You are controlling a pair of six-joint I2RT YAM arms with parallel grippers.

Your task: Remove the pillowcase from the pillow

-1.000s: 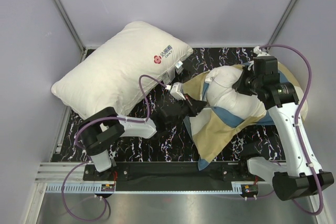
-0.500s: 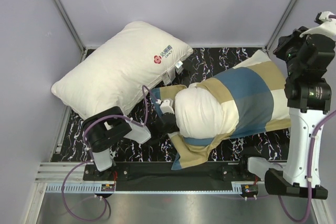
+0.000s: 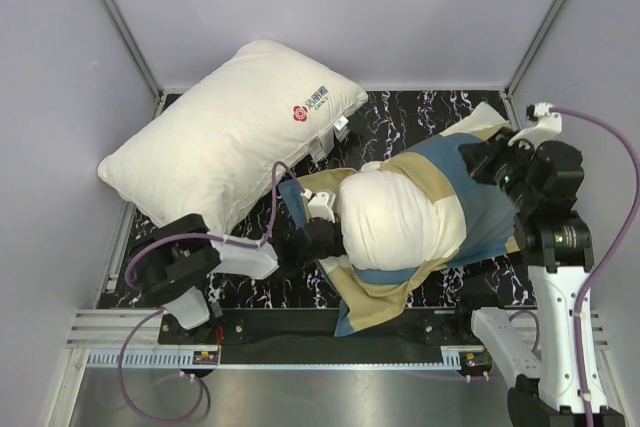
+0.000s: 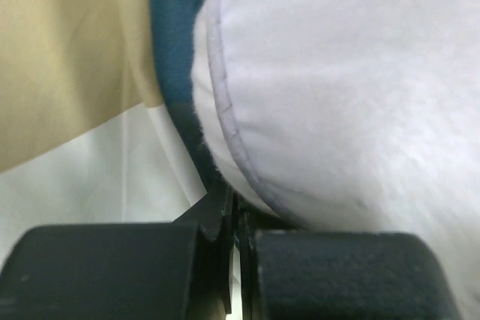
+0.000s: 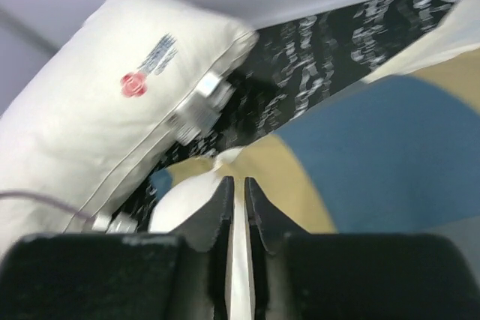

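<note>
My L claw (image 4: 234, 211) is pinched shut right at the pillow (image 3: 390, 217) seam, where the teal hem meets it; can't tell which it's nipping. R claw (image 5: 235, 183) is a slit ajar w/ nothing in it, up over the pillowcase (image 3: 490, 202). Approx half done: pillow's left end bulges bare, right half sits inside the case on the worktop (image 3: 400, 117). Left to do: slide case off rightward.
</note>
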